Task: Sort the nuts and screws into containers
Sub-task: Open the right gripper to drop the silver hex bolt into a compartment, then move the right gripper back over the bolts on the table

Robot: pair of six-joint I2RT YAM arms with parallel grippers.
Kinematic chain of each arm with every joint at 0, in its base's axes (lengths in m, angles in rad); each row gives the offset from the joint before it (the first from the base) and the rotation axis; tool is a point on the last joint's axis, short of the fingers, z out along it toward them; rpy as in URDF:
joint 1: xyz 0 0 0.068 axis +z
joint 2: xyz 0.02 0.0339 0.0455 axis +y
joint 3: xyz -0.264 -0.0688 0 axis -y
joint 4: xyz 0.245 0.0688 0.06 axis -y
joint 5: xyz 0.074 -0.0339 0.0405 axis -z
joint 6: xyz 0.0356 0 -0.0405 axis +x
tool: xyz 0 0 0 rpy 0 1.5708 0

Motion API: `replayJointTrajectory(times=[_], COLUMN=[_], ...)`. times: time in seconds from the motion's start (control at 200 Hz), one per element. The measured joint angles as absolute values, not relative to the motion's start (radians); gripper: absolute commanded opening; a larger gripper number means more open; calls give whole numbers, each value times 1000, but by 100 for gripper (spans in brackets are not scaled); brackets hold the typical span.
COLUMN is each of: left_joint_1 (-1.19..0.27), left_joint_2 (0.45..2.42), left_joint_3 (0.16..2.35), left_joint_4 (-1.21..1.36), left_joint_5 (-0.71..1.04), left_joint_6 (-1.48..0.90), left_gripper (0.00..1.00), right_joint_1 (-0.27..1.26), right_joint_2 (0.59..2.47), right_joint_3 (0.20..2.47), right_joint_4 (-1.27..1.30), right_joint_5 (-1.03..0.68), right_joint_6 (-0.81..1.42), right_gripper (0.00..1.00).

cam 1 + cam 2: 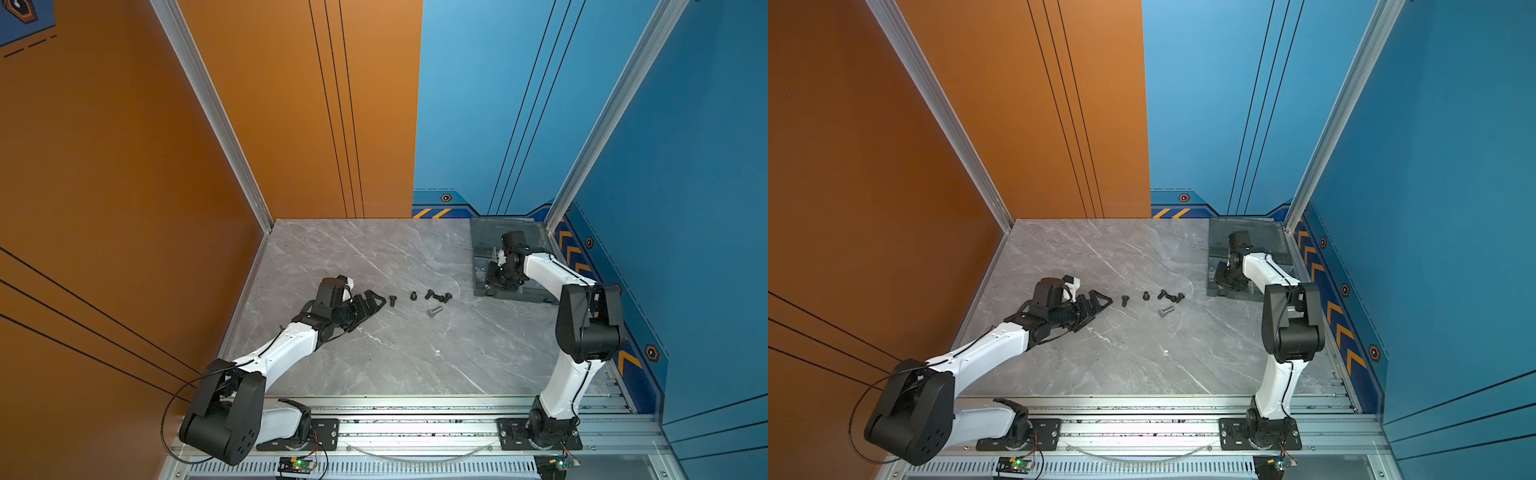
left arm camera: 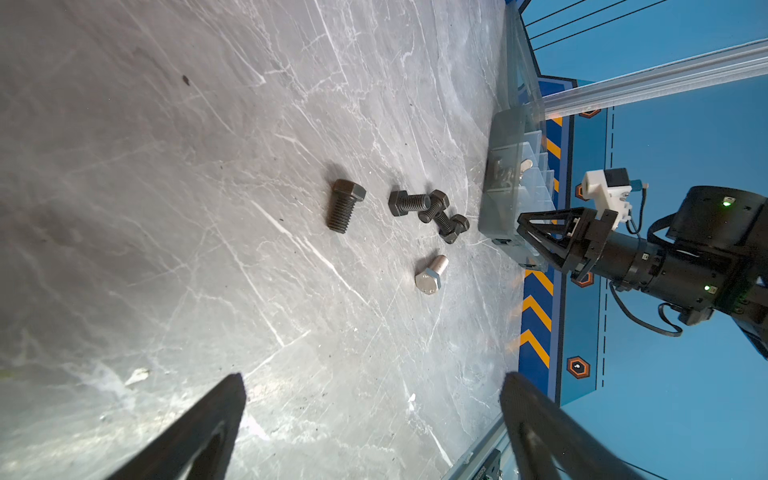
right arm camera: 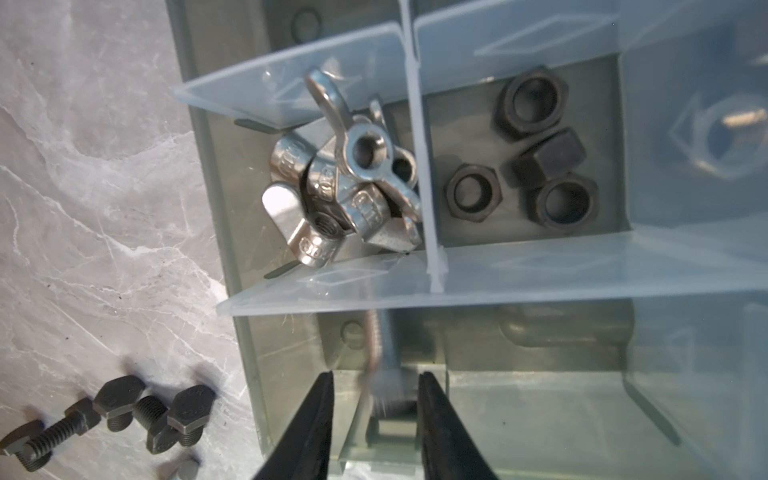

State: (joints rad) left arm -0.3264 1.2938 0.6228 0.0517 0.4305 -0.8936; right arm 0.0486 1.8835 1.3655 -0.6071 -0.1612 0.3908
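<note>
Several black screws (image 1: 413,296) (image 1: 1145,296) and one silver screw (image 1: 434,311) (image 1: 1166,311) lie loose mid-table. My left gripper (image 1: 376,299) (image 2: 374,386) rests open just left of them, with nothing between its fingers. The smoky-grey containers box (image 1: 482,249) (image 3: 220,166) sits at the back right. My right gripper (image 1: 490,276) (image 3: 374,378) hangs over it with its jaws parted. A blurred silver screw (image 3: 380,357) shows between them, with a gap to each finger, over a compartment. Silver wing nuts (image 3: 349,187) fill one compartment and black hex nuts (image 3: 532,158) the neighbouring one.
The box's open lid (image 1: 490,232) lies against the blue back wall. An aluminium post (image 1: 590,158) stands at the back right corner. The rail with both arm bases (image 1: 415,428) runs along the front edge.
</note>
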Motion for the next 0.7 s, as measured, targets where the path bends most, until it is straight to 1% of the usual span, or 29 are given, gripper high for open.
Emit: replayJointTrajectory(times=[0.085, 0.225, 0.426, 0.561, 0.701], left_joint_1=[-326, -326, -326, -326, -326], left_joint_2=[1294, 1294, 1294, 1294, 1294], left_joint_3=[623, 623, 623, 623, 623], left_joint_4=[52, 52, 52, 52, 52], left_joint_5=[430, 430, 430, 430, 427], left_joint_6=[-894, -894, -894, -894, -894], left_gripper=[98, 98, 98, 98, 98], right_joint_1=[46, 46, 70, 149, 269], right_joint_2=[1883, 1860, 1724, 1640, 1621], right_joint_3=[1373, 1374, 1367, 1339, 1273], right_joint_4=[-607, -619, -641, -641, -620], right_joint_5=[-161, -161, -175, -191, -197], right_joint_6=[389, 383, 370, 383, 440], right_gripper=[44, 45, 48, 50, 52])
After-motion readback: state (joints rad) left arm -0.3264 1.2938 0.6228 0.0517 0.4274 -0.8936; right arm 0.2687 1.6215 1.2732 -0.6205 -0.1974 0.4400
